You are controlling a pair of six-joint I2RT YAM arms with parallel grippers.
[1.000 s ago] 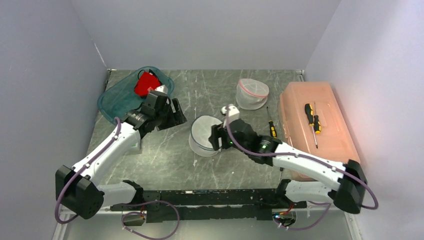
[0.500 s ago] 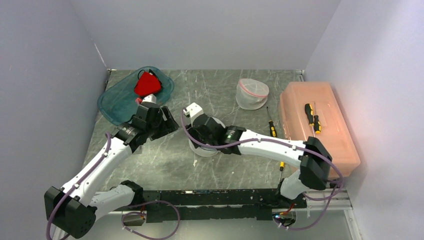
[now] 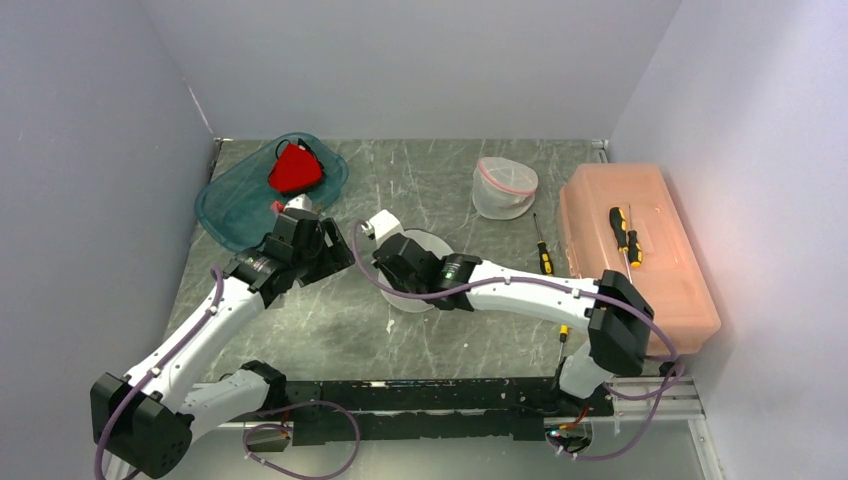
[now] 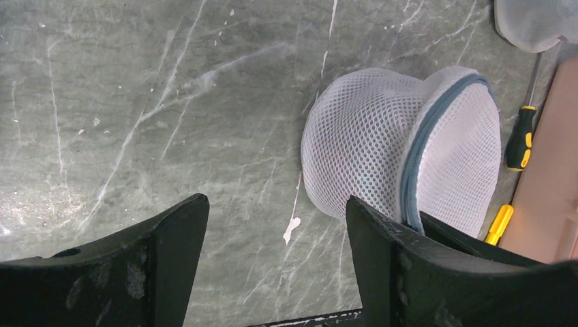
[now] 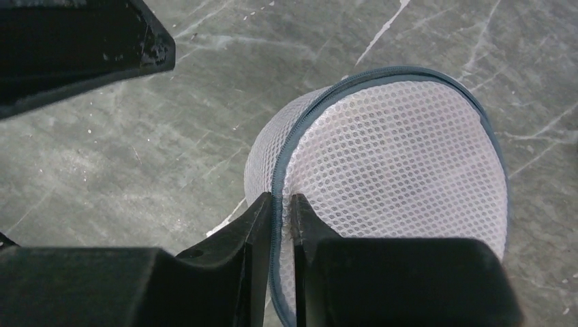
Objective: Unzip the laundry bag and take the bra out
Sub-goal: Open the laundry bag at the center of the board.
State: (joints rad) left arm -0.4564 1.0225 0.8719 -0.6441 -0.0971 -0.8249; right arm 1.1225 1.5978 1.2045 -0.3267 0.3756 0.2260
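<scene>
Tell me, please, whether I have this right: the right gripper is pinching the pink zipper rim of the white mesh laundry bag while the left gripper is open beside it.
Not quite: that rim is grey-blue, not pink. The right wrist view shows the right gripper pinching the grey-blue zipper rim of the white mesh laundry bag, and the left gripper is open beside it.
</scene>
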